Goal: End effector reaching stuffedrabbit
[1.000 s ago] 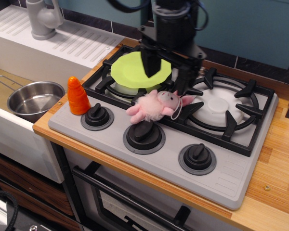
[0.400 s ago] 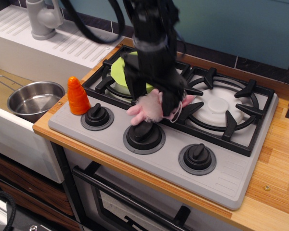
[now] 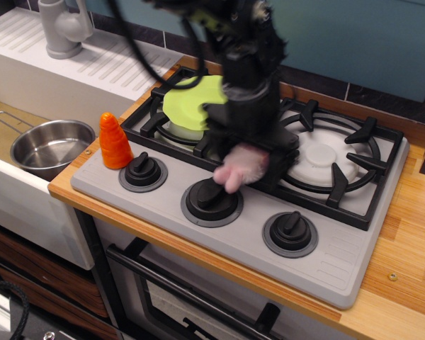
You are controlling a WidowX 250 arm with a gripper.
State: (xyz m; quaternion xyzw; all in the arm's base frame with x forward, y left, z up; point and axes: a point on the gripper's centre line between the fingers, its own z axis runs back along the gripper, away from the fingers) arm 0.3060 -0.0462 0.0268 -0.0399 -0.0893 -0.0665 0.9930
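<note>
The black end effector on its cabled arm stands over the front edge of the stove grate, between the two burners. The stuffedrabbit, pale pink and fluffy, is bunched up right beneath it, with a pink limb hanging down toward the middle knob. The prongs are mostly hidden by the arm and by motion blur, and they appear closed on the rabbit's upper part. The rabbit's face and ears are hidden.
A lime green plate lies on the left burner and a white disc on the right one. An orange carrot-shaped cone stands at the stove's left edge. A steel pot sits in the sink on the left.
The gripper came down from above the green plate onto the rabbit. The rabbit has shifted right and bunched under it, no longer lying stretched out to the left.
</note>
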